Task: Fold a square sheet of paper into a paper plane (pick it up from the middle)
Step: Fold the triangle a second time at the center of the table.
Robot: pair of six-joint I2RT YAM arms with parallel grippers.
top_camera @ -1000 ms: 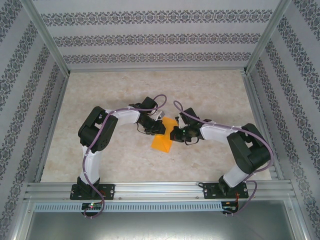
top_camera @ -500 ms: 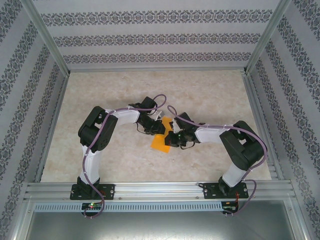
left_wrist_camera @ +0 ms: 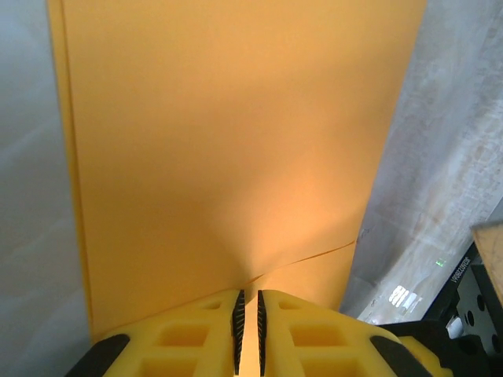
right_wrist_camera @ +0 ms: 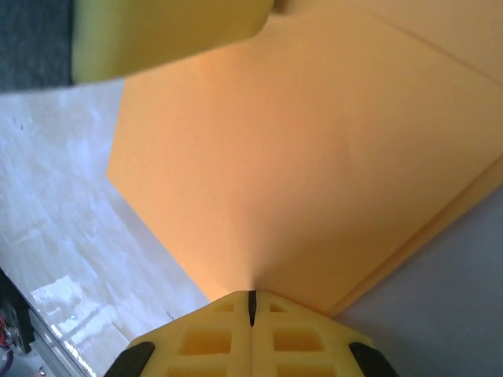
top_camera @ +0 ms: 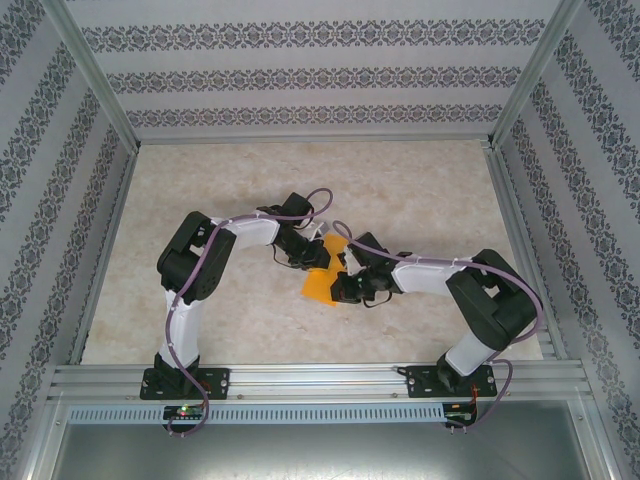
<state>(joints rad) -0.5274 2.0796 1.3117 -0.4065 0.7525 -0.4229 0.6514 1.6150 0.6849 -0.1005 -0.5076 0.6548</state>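
Observation:
The square sheet of paper [top_camera: 322, 286], orange-yellow and folded into layers, lies mid-table between both arms. My left gripper [top_camera: 318, 257] sits at its left side. In the left wrist view the sheet of paper [left_wrist_camera: 236, 141] stretches away from my left gripper [left_wrist_camera: 248, 308], whose jaws are slightly open at its near edge with a crease running to the pads. My right gripper [top_camera: 346, 288] is at the sheet's right side. In the right wrist view my right gripper [right_wrist_camera: 251, 302] is shut, tips against the layered paper [right_wrist_camera: 314, 157]; a pinch cannot be made out. A left finger [right_wrist_camera: 165, 31] shows top left.
The marble tabletop [top_camera: 420, 190] is ringed by aluminium rails [top_camera: 320, 378] and patterned walls. Both arms bend inward, their wrists close together over the centre. Open tabletop lies to the far side and to the left and right.
My right gripper has slid left and toward the near edge along the paper's right side, its elbow following. The left arm and the paper have stayed put.

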